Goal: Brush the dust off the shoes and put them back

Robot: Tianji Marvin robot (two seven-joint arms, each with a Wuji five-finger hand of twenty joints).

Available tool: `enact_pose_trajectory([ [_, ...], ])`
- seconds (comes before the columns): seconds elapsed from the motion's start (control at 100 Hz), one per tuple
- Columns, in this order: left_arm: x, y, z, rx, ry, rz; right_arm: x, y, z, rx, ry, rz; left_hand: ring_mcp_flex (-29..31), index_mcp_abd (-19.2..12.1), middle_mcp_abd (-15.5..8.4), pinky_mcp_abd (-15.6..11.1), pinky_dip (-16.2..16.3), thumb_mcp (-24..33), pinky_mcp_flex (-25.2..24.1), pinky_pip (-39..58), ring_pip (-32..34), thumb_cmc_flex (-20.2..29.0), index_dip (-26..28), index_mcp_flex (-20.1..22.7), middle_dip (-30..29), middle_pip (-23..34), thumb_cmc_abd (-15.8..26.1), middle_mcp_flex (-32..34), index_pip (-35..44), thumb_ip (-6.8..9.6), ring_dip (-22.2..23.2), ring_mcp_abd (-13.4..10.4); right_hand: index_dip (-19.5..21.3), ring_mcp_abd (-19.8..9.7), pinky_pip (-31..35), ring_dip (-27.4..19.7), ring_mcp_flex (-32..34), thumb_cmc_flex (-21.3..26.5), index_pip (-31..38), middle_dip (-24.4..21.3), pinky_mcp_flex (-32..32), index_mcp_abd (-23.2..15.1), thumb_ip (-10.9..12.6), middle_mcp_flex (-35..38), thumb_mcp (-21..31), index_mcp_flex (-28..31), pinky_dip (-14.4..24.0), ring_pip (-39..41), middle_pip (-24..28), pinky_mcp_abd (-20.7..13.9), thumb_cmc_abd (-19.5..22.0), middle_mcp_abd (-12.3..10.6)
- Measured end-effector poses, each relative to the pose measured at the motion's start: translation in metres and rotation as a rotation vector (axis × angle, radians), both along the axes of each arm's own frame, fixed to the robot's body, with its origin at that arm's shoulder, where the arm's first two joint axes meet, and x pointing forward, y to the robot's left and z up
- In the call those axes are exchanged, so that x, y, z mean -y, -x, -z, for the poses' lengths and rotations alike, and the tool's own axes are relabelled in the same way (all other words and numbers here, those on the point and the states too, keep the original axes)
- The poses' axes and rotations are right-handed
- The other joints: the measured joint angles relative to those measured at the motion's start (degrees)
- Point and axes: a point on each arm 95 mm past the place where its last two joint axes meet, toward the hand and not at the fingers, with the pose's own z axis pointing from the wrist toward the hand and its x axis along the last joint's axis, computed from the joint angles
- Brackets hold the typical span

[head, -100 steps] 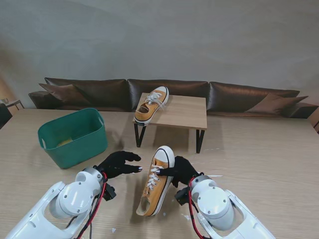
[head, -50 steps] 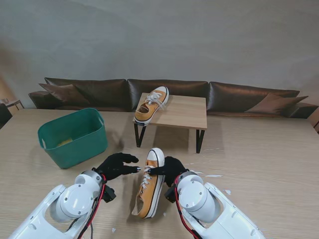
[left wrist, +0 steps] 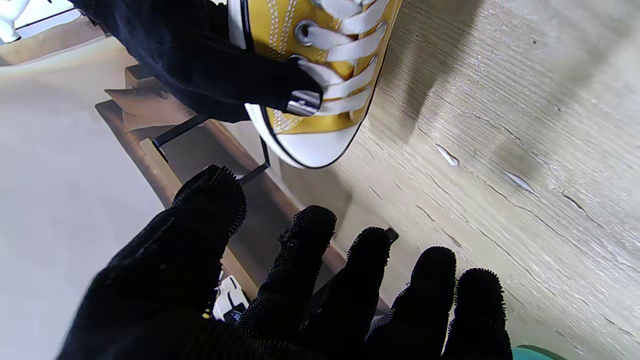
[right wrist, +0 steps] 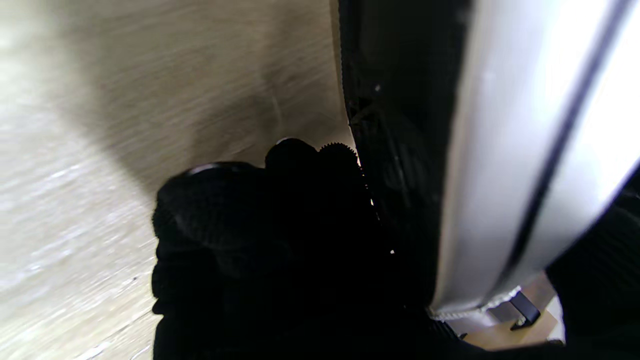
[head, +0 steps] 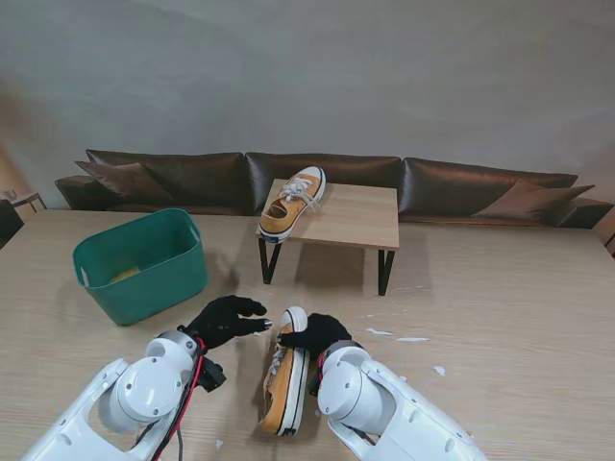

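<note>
My right hand (head: pixel 314 333) is wrapped around the yellow shoe (head: pixel 286 373) near its toe, and it is held just above the table (head: pixel 500 317) right in front of me, toe pointing to 12 o'clock. My left hand (head: pixel 225 318) is at 9 o'clock from the toe, very near it, with fingers (left wrist: pixel 305 250) spread and holding nothing. The other shoe (head: pixel 291 202) sits on the small bench (head: pixel 356 216) at 12 o'clock. A green tub (head: pixel 144 264) stands at 10 o'clock.
</note>
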Motion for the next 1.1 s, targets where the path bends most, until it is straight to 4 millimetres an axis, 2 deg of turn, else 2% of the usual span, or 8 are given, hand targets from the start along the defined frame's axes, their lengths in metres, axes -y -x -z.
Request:
enact_pose_trajectory([
  [0.07,0.0,0.001,0.001,-0.003,0.006,-0.006,-0.002,0.0,0.002,0.005,0.05,-0.002,0.0,0.03,0.09,0.0,0.45,-0.09,-0.06,0.0,0.0,0.0,0.26,0.15,0.0,0.0,0.0,0.0,0.0,0.0,0.0,0.06,1.24,0.0,0.3,0.0,-0.01,-1.36,-3.17,-0.01,0.0,-0.72,2.77,-0.41,0.07,0.02,0.0,0.52,0.59,0.0,0.58,-0.39],
  [0.29,0.001,0.002,0.002,-0.016,0.021,-0.018,-0.007,-0.003,-0.001,-0.008,0.134,-0.025,0.01,0.57,0.7,0.02,0.52,-0.71,-0.16,0.0,0.0,0.58,0.53,0.24,0.51,-0.01,0.74,0.0,0.0,0.52,0.58,0.09,-0.34,-1.08,1.19,1.47,-0.01,-5.56,-10.93,-0.02,0.03,-3.23,4.06,-3.32,0.12,-3.97,0.0,3.61,0.68,-0.01,2.37,-1.98],
  [0.46,0.002,0.003,0.002,-0.022,0.028,-0.017,-0.007,-0.009,-0.007,-0.061,0.172,-0.075,0.01,0.71,1.23,0.02,0.57,-1.33,-0.2,-0.01,0.0,0.62,0.96,0.98,0.97,0.12,1.67,0.54,0.64,0.52,0.64,0.12,-5.65,-1.31,1.6,1.45,-0.4,-6.12,-11.59,-0.39,0.11,-5.59,5.27,-9.9,-1.45,-13.92,0.0,3.35,0.72,-1.5,4.96,-2.37],
  [0.68,0.004,0.001,0.002,-0.029,0.032,-0.006,-0.001,-0.017,-0.013,-0.113,0.248,-0.094,0.01,0.93,1.33,0.03,0.66,-1.96,-0.22,-0.01,0.0,0.62,1.37,1.64,0.97,0.36,2.06,0.64,1.22,0.5,1.24,0.14,-12.2,-3.09,1.6,1.62,-5.5,-8.4,-8.04,-0.85,-0.92,-6.87,7.51,-17.77,-8.13,-24.95,0.12,3.58,1.54,-3.88,8.49,-2.97],
  [0.76,0.004,0.0,0.002,-0.033,0.036,-0.003,0.001,-0.022,-0.015,-0.118,0.271,-0.103,0.02,1.31,1.39,0.03,1.0,-2.58,-0.22,-0.01,0.0,0.62,1.48,1.68,1.18,0.5,2.59,0.66,1.23,0.5,1.26,0.14,-16.87,-3.42,1.6,2.04,-6.89,-8.4,-10.49,-1.22,-0.96,-4.69,7.52,-20.1,-9.51,-27.79,0.24,3.66,1.62,-4.49,8.49,-3.19],
  [0.99,0.004,-0.001,0.002,-0.039,0.041,-0.003,0.013,-0.03,-0.017,-0.086,0.314,-0.084,0.05,1.42,1.93,0.04,1.21,-3.38,-0.24,-0.01,0.0,1.24,1.83,1.68,1.82,1.17,3.07,1.25,1.23,0.6,1.35,0.19,-18.56,-3.77,1.6,2.06,-7.87,-9.05,-10.03,-1.37,-0.99,-4.51,7.53,-20.14,-10.83,-27.65,0.28,3.68,2.08,-4.64,8.59,-3.21],
  [1.07,0.004,-0.002,0.003,-0.04,0.04,-0.001,0.019,-0.032,-0.017,-0.071,0.327,-0.079,0.05,1.43,1.94,0.04,1.22,-3.4,-0.24,-0.01,0.0,1.24,1.97,2.28,1.95,1.17,3.07,1.25,0.8,0.6,1.36,0.19,-18.65,-3.8,1.6,2.06,-7.87,-8.93,-9.21,-1.39,-0.99,-4.79,7.54,-19.79,-10.55,-24.11,0.29,3.68,2.08,-4.64,8.6,-3.31],
  [1.1,0.004,-0.002,0.003,-0.041,0.04,-0.001,0.021,-0.032,-0.017,-0.067,0.334,-0.082,0.05,1.44,1.94,0.04,1.22,-3.51,-0.24,-0.01,0.0,1.24,2.07,2.36,1.96,1.17,3.07,1.25,1.6,0.6,1.38,0.19,-16.88,-3.81,1.6,2.06,-7.86,-8.92,-8.77,-1.39,-0.99,-4.87,7.54,-19.39,-9.46,-22.88,0.29,3.68,2.08,-4.64,8.53,-3.66],
])
